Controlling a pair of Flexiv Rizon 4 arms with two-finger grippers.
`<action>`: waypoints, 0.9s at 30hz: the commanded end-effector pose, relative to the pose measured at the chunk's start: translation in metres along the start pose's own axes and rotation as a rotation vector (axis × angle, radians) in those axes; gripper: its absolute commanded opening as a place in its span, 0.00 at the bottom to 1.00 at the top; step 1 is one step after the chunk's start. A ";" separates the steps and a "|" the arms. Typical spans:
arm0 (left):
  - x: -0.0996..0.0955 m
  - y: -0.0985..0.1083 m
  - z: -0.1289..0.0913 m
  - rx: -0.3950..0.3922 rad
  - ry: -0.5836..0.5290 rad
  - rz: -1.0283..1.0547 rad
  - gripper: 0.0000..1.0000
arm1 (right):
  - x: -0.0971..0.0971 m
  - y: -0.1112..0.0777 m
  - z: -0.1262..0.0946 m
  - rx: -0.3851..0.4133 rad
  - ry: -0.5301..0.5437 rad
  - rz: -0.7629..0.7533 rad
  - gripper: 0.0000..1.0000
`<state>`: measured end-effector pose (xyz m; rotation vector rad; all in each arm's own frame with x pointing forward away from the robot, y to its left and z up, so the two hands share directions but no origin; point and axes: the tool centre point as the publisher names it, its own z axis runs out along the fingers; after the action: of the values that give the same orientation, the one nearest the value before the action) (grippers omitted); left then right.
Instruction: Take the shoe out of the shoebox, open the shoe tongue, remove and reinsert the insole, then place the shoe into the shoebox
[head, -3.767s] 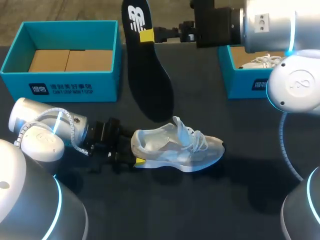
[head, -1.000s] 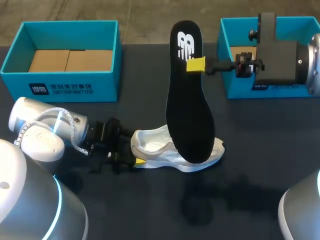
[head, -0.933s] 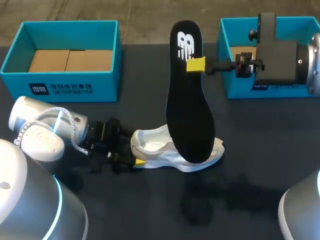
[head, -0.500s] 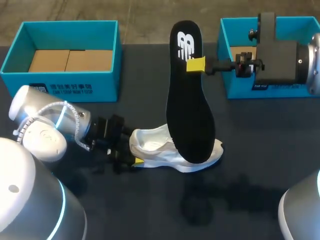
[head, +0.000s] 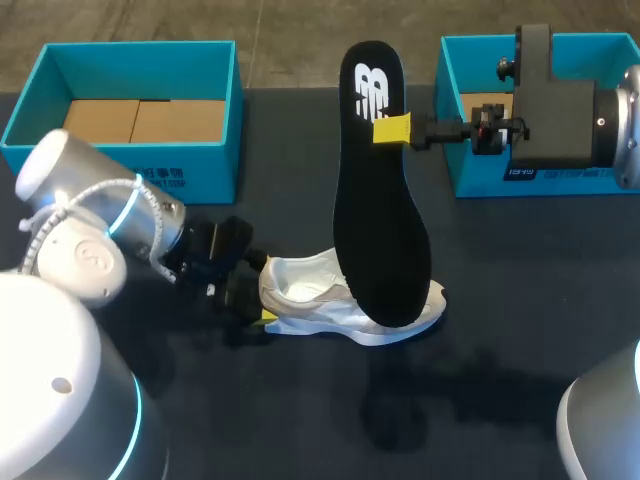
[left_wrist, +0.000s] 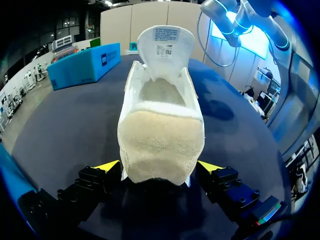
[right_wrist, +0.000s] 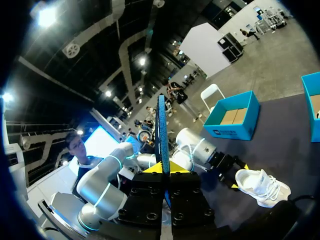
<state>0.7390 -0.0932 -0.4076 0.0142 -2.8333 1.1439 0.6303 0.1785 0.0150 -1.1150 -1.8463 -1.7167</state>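
A dark matte table (head: 500, 300) fills the scene, with soft shadows.

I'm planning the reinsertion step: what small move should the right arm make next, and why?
Probably lower the insole, toe first, toward the opening of the shoe. The right gripper pinches it near its heel end, it hangs over the shoe, the tongue stands open, and the left gripper holds the heel.

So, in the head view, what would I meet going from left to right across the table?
left shoebox → left gripper at the heel → shoe → insole → right shoebox. The right gripper is left out, since it overlaps the insole and the box.
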 end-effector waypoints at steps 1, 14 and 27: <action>-0.003 -0.007 -0.013 -0.134 0.029 -0.001 1.00 | 0.012 -0.008 -0.001 -0.062 -0.011 0.001 0.00; 0.002 -0.018 -0.032 -0.414 0.081 0.030 1.00 | 0.012 -0.008 -0.001 -0.062 -0.011 0.001 0.00; 0.009 -0.043 -0.039 -0.666 0.077 0.077 1.00 | 0.012 -0.008 -0.001 -0.062 -0.011 0.001 0.00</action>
<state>0.7351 -0.0915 -0.3557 -0.1536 -2.9480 0.5285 0.6300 0.1784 0.0151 -1.1142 -1.8475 -1.7148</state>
